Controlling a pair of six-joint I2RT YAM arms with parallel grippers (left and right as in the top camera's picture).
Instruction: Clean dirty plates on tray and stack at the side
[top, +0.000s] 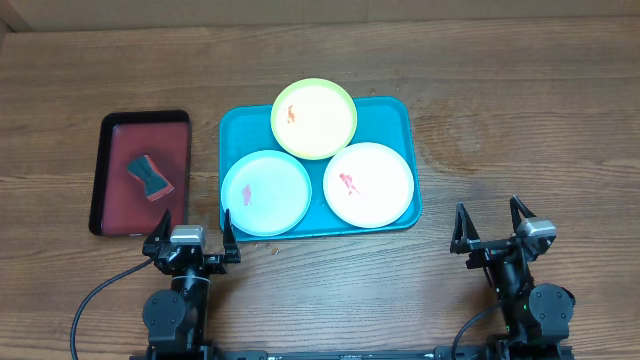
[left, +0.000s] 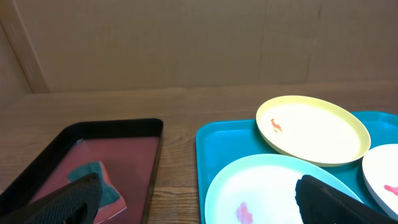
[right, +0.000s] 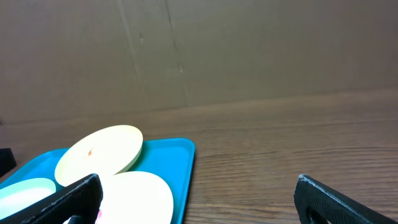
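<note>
Overhead: teal tray (top: 395, 115) holds yellow-green plate (top: 314, 118) at its far edge, light blue plate (top: 266, 192) near-left, white plate (top: 368, 184) near-right, all red-smeared. Left gripper (top: 194, 228) and right gripper (top: 489, 215) sit nearside of tray, jaws spread, empty.
Left wrist: sponge (left: 102, 180) in red tray (left: 134, 152), left of teal tray.
Right wrist: wooden table (right: 280, 155) right of tray.

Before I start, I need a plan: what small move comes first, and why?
Likely the left gripper should reach for the sponge in the red tray: it is open, empty, nearest, and the blue plate, yellow plate and white plate show smears.
</note>
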